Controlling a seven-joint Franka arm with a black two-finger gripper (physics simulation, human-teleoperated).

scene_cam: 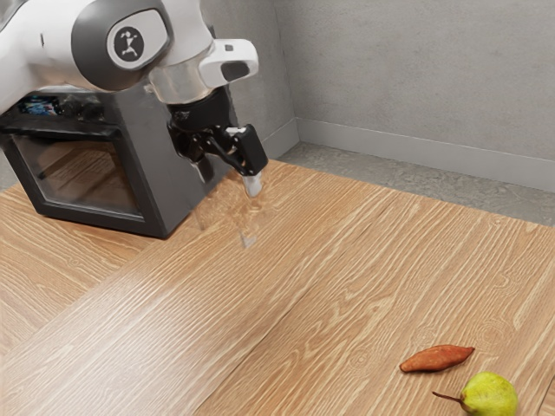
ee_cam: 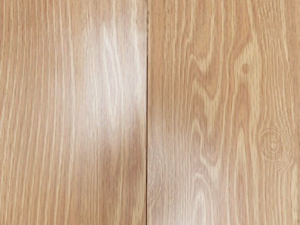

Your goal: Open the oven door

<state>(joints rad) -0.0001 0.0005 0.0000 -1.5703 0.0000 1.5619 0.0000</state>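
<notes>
Am hanging over the wooden tabletop [scene_cam: 260, 329]. Can see the dark oven [scene_cam: 149, 160] near the claw [scene_cam: 229, 177], toward the exterior view's left, with its door [scene_cam: 82, 178] closed. Have both fingers spread wide. Can see the pear [scene_cam: 491, 396] beside the sweet potato [scene_cam: 437, 358], well apart from the claw, toward the exterior view's right.

Gray walls [scene_cam: 416, 69] | pale baseboard [scene_cam: 416, 158] | mottled gray floor [scene_cam: 390, 178] | wood-grain table [scene_cam: 286, 295], glossy light patches
</notes>
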